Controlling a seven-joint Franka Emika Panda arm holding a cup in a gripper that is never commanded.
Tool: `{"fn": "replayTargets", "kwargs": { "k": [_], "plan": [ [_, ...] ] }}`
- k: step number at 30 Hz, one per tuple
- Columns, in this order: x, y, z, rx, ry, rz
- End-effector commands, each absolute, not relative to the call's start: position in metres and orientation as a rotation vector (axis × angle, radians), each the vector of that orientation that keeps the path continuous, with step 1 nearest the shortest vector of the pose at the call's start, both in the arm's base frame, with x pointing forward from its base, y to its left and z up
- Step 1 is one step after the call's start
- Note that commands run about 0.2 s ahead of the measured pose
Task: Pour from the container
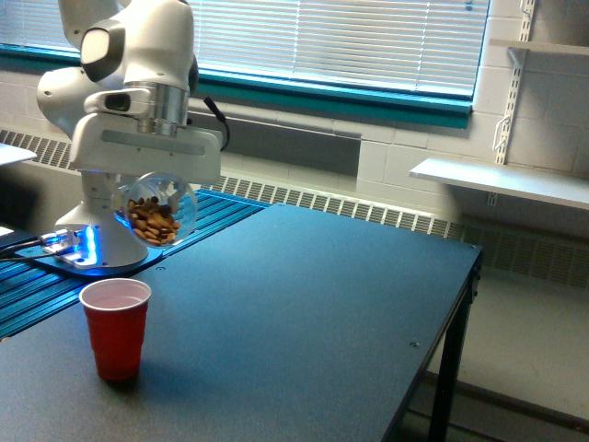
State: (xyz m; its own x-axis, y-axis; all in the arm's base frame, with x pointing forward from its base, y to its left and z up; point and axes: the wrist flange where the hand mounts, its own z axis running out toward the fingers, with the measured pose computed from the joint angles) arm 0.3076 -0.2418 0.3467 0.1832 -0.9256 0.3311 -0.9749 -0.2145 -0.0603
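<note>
A clear rounded glass container hangs tilted on its side under my gripper, which is shut on it. Brown nut-like pieces lie heaped in its lower part. It hovers above and slightly to the exterior view's right of a red plastic cup with a white inside, which stands upright on the dark table. The cup looks empty. My fingertips are hidden behind the glass and the gripper's white body.
The arm's white base stands on a blue ribbed platform at the exterior view's left. The table's edge runs along the exterior view's right. A white wall shelf and a radiator sit behind.
</note>
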Motion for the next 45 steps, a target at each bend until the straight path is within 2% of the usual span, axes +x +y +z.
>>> {"fn": "replayTargets", "kwargs": {
  "k": [1,45],
  "plan": [
    [0.293,-0.247,0.345,2.233,-1.909,0.433],
    [0.245,-0.232,0.287,2.164,-2.045,0.197]
  ]
}}
